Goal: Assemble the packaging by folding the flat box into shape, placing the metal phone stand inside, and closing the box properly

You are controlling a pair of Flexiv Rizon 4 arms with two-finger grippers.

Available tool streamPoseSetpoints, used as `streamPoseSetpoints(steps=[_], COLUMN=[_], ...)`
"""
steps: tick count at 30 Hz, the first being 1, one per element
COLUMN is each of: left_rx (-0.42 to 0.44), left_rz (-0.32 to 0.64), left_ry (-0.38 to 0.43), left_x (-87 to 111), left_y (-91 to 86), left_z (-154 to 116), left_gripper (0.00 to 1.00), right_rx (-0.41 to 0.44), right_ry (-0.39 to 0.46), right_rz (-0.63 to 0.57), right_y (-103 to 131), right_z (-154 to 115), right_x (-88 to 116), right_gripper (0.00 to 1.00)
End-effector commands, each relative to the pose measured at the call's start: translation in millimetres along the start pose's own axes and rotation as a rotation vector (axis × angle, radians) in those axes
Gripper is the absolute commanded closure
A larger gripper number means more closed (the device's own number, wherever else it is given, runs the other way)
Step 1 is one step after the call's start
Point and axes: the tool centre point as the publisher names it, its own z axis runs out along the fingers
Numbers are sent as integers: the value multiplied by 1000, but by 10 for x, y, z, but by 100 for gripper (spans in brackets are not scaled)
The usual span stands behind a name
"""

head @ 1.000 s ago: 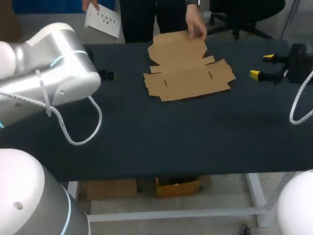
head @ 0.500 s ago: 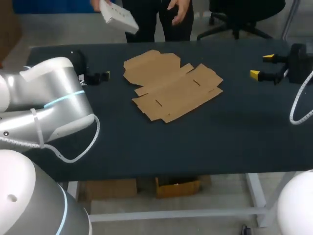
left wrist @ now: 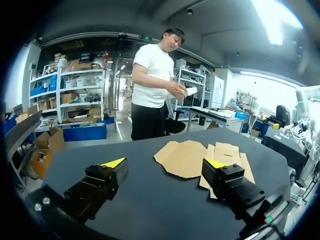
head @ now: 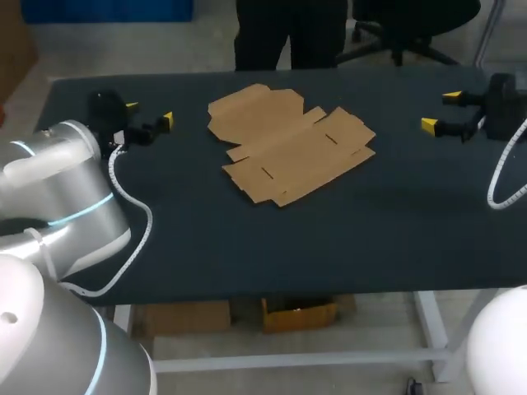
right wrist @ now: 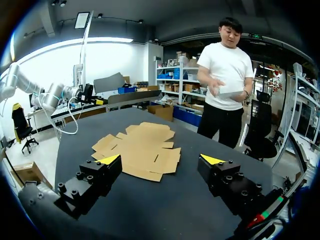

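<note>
In the head view, your flat box (head: 288, 144) lies unfolded on the table (head: 272, 239), near the far edge and about midway between your two arms. No metal phone stand shows on the table. By how the cardboard lies, the folding stage is what the scene calls for; whichever arm goes in must get a fingertip under a flap edge, since the sheet sits flush on the cloth. Your left gripper (head: 148, 117) hovers near the far left of the table, pointing toward the box, fingers spread wide and holding nothing. Your right gripper (head: 440, 112) sits at the far right, also pointing inward, wide open and empty.

In the left wrist view, your left gripper (left wrist: 165, 167) hangs well above the table with the flat box (left wrist: 200, 157) ahead of it and nearer one finger, nothing between the fingers.

In the right wrist view, your right gripper (right wrist: 160, 162) frames the flat box (right wrist: 137, 147) ahead, well apart from it.
</note>
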Motion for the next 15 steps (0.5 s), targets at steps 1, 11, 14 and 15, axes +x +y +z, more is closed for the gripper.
streamPoseSetpoints(steps=[1, 11, 14, 15], left_rx=[170, 104, 82, 73], left_rz=[21, 91, 83, 86], left_ry=[-1, 43, 41, 40], left_x=[-9, -9, -21, -29], left_y=[6, -125, -164, -180], left_z=[-25, -18, -10, -9], left_gripper=[0, 0, 0, 0], right_rx=[-1, -1, -1, -1], right_ry=[-1, -1, -1, -1], right_rz=[0, 0, 0, 0], right_y=[-1, -1, -1, -1], right_z=[-5, -5, -5, -5], right_x=[5, 5, 5, 5], right_gripper=[0, 0, 0, 0])
